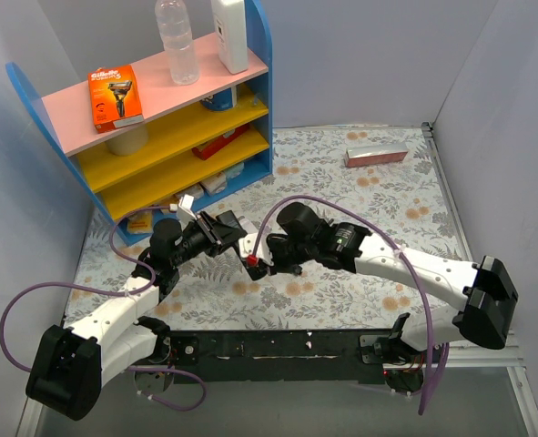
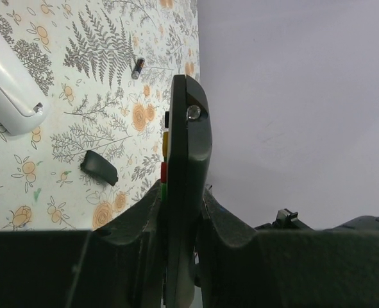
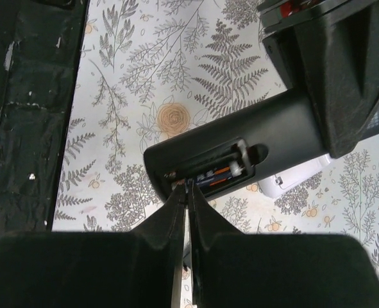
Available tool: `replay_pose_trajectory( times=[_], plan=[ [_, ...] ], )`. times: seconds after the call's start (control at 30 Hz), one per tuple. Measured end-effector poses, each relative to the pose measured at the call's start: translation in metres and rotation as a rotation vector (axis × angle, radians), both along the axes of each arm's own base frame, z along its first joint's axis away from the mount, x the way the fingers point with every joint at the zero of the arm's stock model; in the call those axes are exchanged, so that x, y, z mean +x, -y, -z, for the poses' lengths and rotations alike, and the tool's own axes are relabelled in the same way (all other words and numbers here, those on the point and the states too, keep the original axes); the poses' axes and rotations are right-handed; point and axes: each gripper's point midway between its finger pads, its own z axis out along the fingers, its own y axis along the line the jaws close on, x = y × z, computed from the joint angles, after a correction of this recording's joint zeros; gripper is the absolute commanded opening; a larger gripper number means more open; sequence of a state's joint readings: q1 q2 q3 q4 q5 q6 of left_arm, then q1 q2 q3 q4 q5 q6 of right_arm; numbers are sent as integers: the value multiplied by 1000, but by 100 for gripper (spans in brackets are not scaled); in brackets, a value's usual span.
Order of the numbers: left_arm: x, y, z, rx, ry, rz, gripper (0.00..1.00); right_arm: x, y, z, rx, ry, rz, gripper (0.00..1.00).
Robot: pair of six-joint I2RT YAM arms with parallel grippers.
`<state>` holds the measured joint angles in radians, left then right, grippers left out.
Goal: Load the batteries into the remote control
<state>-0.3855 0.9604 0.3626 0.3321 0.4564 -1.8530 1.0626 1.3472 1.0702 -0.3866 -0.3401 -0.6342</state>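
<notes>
Grey walls (image 1: 360,55) all round, floral cloth over the table (image 1: 360,205). At its middle, right gripper (image 3: 188,192) with fingers drawn together, barely a slit between them. Tips set at the near edge of the open battery compartment (image 3: 195,168) in the back of the black remote control (image 3: 240,138). Inside that compartment, one battery (image 3: 216,175) lying lengthwise, a pale contact at its far end. Cannot tell whether the tips touch it.

Clamped on the remote's other end, left gripper (image 2: 181,208), holding it clear of the cloth and edge-on to its own camera, coloured buttons along one side.

Down on the cloth: a loose battery (image 2: 138,68), a small black battery cover (image 2: 99,168) well apart from it, and a white device (image 2: 9,83) off to one side.

Further out, back left, a blue shelf unit (image 1: 261,109). On its pink top board, a clear bottle (image 1: 177,41) and a white container (image 1: 230,35) standing upright, plus an orange razor pack (image 1: 116,96) lying flat. On the yellow boards below, a red box (image 1: 221,146), and on the blue bottom board several small packs, too small to tell apart. Back right, alone on the cloth, a pink box (image 1: 375,155).
</notes>
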Motion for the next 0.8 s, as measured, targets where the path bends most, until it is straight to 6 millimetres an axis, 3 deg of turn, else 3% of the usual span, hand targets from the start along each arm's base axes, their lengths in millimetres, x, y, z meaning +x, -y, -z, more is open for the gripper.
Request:
replay_pose_trajectory(
  times=[0.33,0.5,0.67,0.8],
  plan=[
    [-7,3,-13,40,135,72,0,4,-18,-8,-6,-98,54,19],
    [-7,-1,-13,88,179,63,0,11,-19,-16,6,-147,115,31],
    [1,-10,-3,167,193,10,0,44,-3,-21,16,-185,307,46],
    [5,-17,5,217,190,-29,0,99,34,-26,26,-218,603,53]
  ],
)
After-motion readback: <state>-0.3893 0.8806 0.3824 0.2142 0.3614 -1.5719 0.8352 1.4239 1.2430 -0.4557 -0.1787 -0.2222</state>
